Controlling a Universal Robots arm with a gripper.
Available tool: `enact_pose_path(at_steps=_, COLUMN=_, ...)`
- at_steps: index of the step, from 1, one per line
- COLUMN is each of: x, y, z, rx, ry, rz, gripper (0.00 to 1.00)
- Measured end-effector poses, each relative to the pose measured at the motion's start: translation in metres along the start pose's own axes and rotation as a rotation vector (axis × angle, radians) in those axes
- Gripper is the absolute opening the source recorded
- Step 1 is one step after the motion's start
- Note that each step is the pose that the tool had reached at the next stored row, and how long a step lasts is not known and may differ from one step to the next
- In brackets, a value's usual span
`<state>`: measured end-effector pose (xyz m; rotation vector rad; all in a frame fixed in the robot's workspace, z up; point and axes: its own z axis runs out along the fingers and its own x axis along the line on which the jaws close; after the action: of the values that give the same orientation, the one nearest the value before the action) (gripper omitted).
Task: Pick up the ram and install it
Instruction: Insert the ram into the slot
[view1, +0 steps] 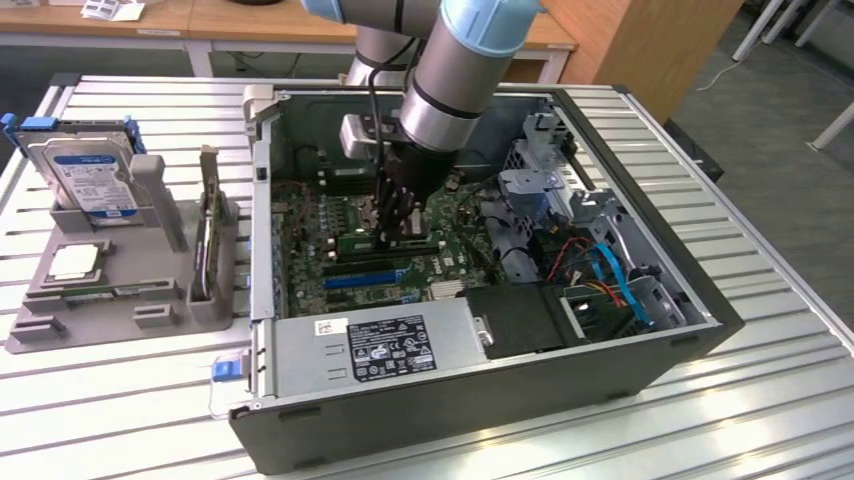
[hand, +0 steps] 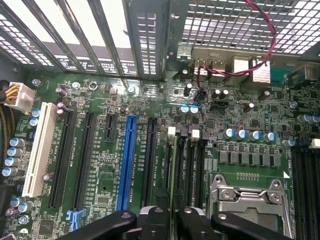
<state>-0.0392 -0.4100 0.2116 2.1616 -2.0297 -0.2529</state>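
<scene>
The open computer case (view1: 467, 400) lies on its side on the slatted table, motherboard (view1: 334, 280) facing up. My gripper (view1: 398, 236) reaches straight down into it. The ram (view1: 376, 243), a thin green stick, stands on edge between the fingertips, low over the motherboard's memory slots. In the wrist view the black fingers (hand: 156, 221) are closed on the ram (hand: 173, 172), seen edge-on as a thin green line. It runs along a black memory slot toward a white slot clip (hand: 172, 132). I cannot tell whether it is seated in the slot.
A grey parts holder (view1: 80, 320) at the exterior view's left carries a silver hard drive (view1: 88, 180), a card with metal bracket (view1: 206, 235) and a processor chip (view1: 74, 262). Inside the case are the power supply (view1: 380, 345), drive cage (view1: 554, 190), cables (view1: 607, 275) and CPU socket (hand: 247, 200).
</scene>
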Motion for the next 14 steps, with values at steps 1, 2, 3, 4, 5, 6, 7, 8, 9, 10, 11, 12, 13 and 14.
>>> enact_pose_path(at_steps=1, x=0.0003, y=0.0000, z=0.0000, rx=-0.0001, ry=0.0002, rz=-0.001, gripper=0.14)
enact_pose_path(at_steps=2, x=0.0004, y=0.0000, z=-0.0001, rx=-0.0001, ry=0.0007, rz=-0.002, gripper=0.14)
enact_pose_path(at_steps=3, x=0.0006, y=0.0001, z=-0.0001, rx=-0.0002, ry=0.0013, rz=-0.004, gripper=0.14)
enact_pose_path(at_steps=4, x=0.0007, y=0.0001, z=-0.0001, rx=-0.0002, ry=0.0017, rz=-0.006, gripper=0.14)
enact_pose_path(at_steps=5, x=0.0007, y=0.0001, z=-0.0001, rx=-0.0002, ry=0.0020, rz=-0.007, gripper=0.14)
enact_pose_path(at_steps=6, x=0.0008, y=0.0001, z=-0.0001, rx=-0.0003, ry=0.0023, rz=-0.008, gripper=0.14)
enact_pose_path(at_steps=7, x=0.0008, y=0.0001, z=-0.0001, rx=-0.0002, ry=0.0025, rz=-0.009, gripper=0.14)
enact_pose_path(at_steps=8, x=0.0008, y=0.0001, z=-0.0001, rx=-0.0002, ry=0.0027, rz=-0.010, gripper=0.14)
enact_pose_path(at_steps=9, x=0.0008, y=0.0001, z=-0.0001, rx=-0.0003, ry=0.0028, rz=-0.010, gripper=0.14)
enact_pose_path(at_steps=10, x=0.0008, y=0.0001, z=-0.0001, rx=-0.0003, ry=0.0029, rz=-0.010, gripper=0.14)
enact_pose_path(at_steps=11, x=0.0008, y=0.0000, z=0.0002, rx=-0.0002, ry=0.0026, rz=-0.010, gripper=0.14)
enact_pose_path(at_steps=12, x=0.0008, y=-0.0002, z=0.0008, rx=-0.0002, ry=0.0026, rz=-0.010, gripper=0.14)
enact_pose_path(at_steps=13, x=0.0008, y=-0.0003, z=0.0016, rx=-0.0002, ry=0.0028, rz=-0.010, gripper=0.14)
enact_pose_path(at_steps=14, x=0.0008, y=-0.0005, z=0.0023, rx=-0.0002, ry=0.0029, rz=-0.010, gripper=0.14)
